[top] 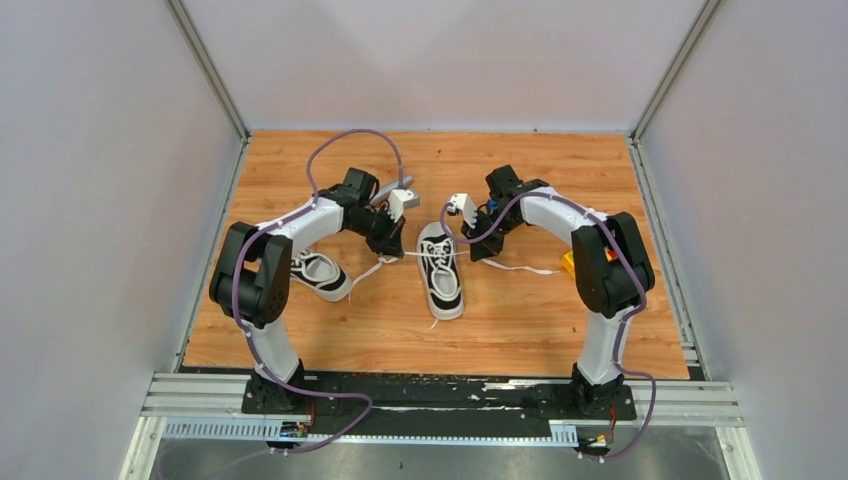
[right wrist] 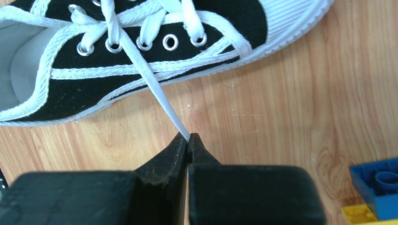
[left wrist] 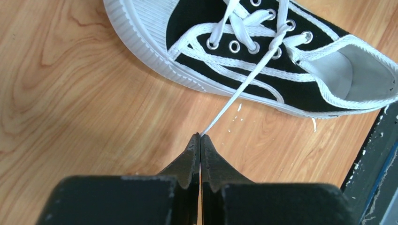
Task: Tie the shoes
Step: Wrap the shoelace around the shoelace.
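— Where are the shoes lying?

— The middle shoe (top: 441,272) is lying on the bench (top: 520,330) between the two arms. The second shoe (top: 320,272) is lying to the left of it, partly under the left arm.

— What are the left fingers (left wrist: 190,157) doing?

— They are pressing together on the left lace (left wrist: 244,84), just to the left of the middle shoe. That lace is running straight from the eyelets down to their tips.

— And on the other side?

— The right fingers (right wrist: 176,152) are pinching the right lace (right wrist: 155,89) the same way, closed on it just to the right of the middle shoe. Neither pair is touching the sole.

— Is anything else sitting there?

— A blue block (right wrist: 378,185) and a yellow block (right wrist: 359,214) are sitting further right of the middle shoe, beside the right fingers.
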Robot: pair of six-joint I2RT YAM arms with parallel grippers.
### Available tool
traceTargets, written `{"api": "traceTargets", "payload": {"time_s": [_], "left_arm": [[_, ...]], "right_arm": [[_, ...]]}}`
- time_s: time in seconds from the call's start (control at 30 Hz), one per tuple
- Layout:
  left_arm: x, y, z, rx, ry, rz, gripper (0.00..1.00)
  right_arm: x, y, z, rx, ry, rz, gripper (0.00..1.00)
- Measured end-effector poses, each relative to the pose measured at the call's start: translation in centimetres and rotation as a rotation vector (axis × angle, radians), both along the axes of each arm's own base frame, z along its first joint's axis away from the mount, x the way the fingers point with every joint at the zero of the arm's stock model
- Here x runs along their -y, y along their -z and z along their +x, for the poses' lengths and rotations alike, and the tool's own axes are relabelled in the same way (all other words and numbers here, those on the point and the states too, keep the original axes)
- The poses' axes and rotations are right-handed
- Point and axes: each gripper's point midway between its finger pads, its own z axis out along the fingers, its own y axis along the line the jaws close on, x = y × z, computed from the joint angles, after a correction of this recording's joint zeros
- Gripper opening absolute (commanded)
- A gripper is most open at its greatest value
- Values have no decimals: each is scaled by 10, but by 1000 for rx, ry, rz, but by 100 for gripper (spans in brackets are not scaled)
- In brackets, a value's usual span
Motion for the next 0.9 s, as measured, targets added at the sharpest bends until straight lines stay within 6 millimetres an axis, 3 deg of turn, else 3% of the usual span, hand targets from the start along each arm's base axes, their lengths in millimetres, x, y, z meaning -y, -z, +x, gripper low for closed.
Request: {"api": "traceTargets", "payload": {"time_s": [0.17, 0.3, 0.4, 0.47, 0.67, 0.8, 0.9], "left_arm": [[4, -1, -10, -37, 20, -32, 0], [16, -12, -22, -89, 61, -114, 17], [26, -23, -25, -108, 73, -144, 42], [29, -26, -20, -102, 46, -133, 53], [-4, -23, 11, -44, -213, 83, 61], [-32, -50, 34, 12, -380, 142, 66], [-45, -72, 45, 34, -473, 116, 66]], "right_arm": [[1, -4, 1, -11, 23, 19, 2], [-7, -13, 1, -30, 42, 45, 24], [-16, -26, 7, -37, 78, 65, 39], [-20, -34, 12, -36, 101, 75, 45], [-21, -55, 13, -21, 137, 97, 67], [-30, -93, 21, 51, 123, 162, 65], [-44, -125, 37, 121, 101, 225, 58]]}}
